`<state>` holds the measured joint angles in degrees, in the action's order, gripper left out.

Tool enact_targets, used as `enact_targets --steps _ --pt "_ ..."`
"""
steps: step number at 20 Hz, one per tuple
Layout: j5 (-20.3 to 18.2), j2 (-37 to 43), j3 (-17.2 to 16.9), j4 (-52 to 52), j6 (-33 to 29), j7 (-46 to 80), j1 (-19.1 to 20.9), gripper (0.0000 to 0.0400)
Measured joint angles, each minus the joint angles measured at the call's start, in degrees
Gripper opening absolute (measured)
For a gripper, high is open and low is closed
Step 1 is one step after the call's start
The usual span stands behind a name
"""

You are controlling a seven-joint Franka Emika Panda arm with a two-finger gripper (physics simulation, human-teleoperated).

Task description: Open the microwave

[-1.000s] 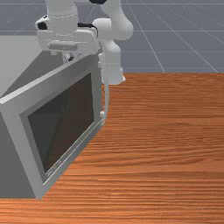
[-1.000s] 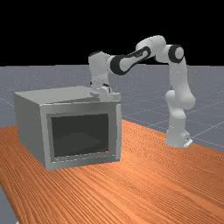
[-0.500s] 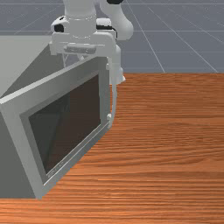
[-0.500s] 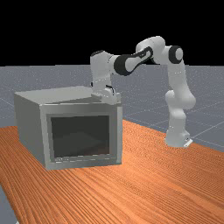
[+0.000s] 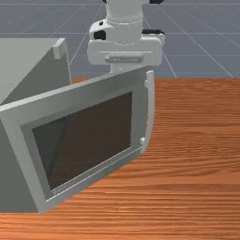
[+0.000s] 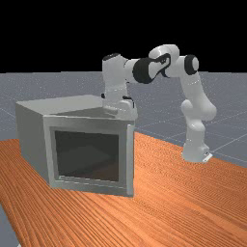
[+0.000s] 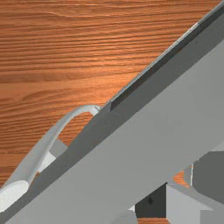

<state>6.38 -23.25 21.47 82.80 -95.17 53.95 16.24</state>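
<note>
- The microwave (image 6: 32,140) stands on the worktop (image 5: 197,164), at the far view's left; its door (image 5: 84,140) is partly open, swung away from the body.
- Our pincer (image 5: 119,68) is at the door's top edge, towards the handle (image 5: 151,110) side and partly hidden behind the panel. We cannot tell whether it is released or clenched, or whether it has hold of anything.
- We judge the step in hand to be pushing the door wider from its inner side, with the task partway along.
- The likeliest trouble is slipping off: if we rise even slightly, we could ride over the top edge and lose the push.
- The door turns on its hinge, so a straight path would slide us along the panel towards the handle and past its free edge. We should follow the arc.
- Coming down too far might jam the hand on the top edge; pressing towards the hinge could shove the whole microwave over the worktop.
- Reversing too soon risks catching the door and dragging it closed.
</note>
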Motion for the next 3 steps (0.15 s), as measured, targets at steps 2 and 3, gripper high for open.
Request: enact_targets --steps 2,3 --pt "2.01 -8.97 -0.15 -13.87 5.45 0.37 -4.03 0.0" --pt "2.85 -12.94 -0.44 -20.48 7.76 0.34 -5.82 0.0"
